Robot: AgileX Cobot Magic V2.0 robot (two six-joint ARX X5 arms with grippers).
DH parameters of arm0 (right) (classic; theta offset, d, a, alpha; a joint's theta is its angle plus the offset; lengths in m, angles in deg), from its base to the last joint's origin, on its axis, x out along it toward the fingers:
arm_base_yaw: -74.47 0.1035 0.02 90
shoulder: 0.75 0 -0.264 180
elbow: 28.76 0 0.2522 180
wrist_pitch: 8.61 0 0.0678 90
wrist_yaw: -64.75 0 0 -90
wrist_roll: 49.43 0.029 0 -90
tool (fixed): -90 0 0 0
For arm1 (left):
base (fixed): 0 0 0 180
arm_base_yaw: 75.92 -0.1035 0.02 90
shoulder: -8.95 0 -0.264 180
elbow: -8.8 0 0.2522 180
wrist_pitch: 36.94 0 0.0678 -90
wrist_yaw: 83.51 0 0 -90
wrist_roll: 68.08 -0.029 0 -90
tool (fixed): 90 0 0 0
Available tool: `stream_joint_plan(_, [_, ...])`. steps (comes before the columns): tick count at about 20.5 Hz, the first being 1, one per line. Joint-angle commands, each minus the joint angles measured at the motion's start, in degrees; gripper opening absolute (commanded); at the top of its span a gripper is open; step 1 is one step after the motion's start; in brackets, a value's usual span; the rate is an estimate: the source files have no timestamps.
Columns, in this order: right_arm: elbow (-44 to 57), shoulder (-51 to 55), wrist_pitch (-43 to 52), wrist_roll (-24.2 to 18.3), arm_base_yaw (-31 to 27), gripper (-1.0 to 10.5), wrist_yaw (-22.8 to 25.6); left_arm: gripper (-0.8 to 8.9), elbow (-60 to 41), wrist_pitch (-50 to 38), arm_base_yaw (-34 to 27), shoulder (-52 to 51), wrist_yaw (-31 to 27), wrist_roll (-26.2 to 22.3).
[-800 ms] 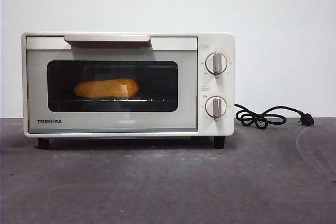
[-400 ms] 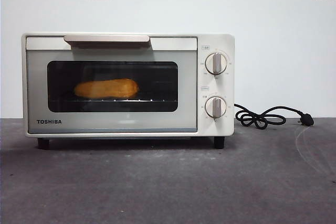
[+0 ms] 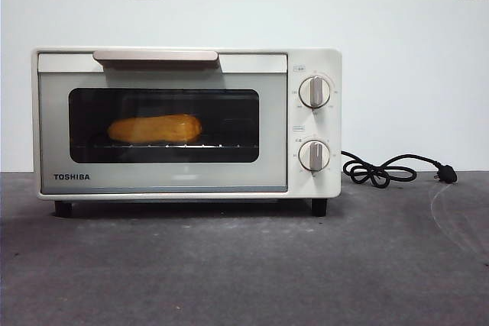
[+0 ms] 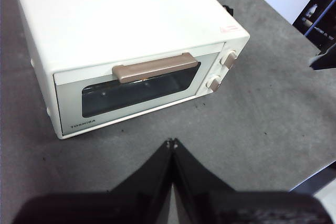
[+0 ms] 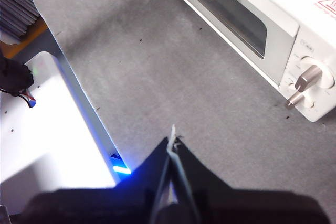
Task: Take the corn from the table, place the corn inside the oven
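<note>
Nearest, the left gripper (image 4: 171, 142) and right gripper (image 5: 172, 140) hang above the table (image 3: 244, 265), both pinched together and empty, clear of the work. Beyond, the corn (image 3: 155, 128) lies on the rack inside the oven (image 3: 186, 122), door closed; the task looks done.

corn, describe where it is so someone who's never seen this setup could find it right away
Start at the cream-white TOSHIBA oven standing on the dark grey table, and look through the dark glass window of its shut door. The corn lies lengthwise on the wire rack inside, in the window's left half. It is the only yellow-orange thing in the scene; both knobs sit outside the window, on the oven's right panel.
</note>
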State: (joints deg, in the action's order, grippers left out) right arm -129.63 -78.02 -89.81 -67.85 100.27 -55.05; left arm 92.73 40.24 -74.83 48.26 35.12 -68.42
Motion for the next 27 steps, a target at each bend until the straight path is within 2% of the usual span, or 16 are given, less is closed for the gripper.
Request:
stream_joint_plan(1, [-0.1, -0.1, -0.6, 0.7, 0.0, -0.1, 0.0, -0.04, 0.0, 0.3, 0.2, 0.5, 0.1, 2.1])
stream_joint_plan(8, [-0.1, -0.1, 2.2, 0.4, 0.0, 0.0, 1.4, -0.04, 0.0, 0.1, 0.1, 4.6, -0.2, 2.0])
stream_joint_plan(17, [-0.1, -0.1, 9.6, 0.4, 0.0, 0.0, 7.3, -0.04, 0.0, -1.0, 0.7, 12.4, -0.2, 2.0])
stream_joint_plan(22, [-0.1, -0.1, 13.3, 0.4, 0.0, 0.0, 10.8, -0.04, 0.0, -5.6, 0.7, 10.9, -1.4, 1.8])
stream_joint_plan(27, [-0.1, -0.1, 15.6, 0.4, 0.0, 0.0, 13.7, -0.04, 0.0, -11.7, 0.7, 4.6, -3.6, -0.1])
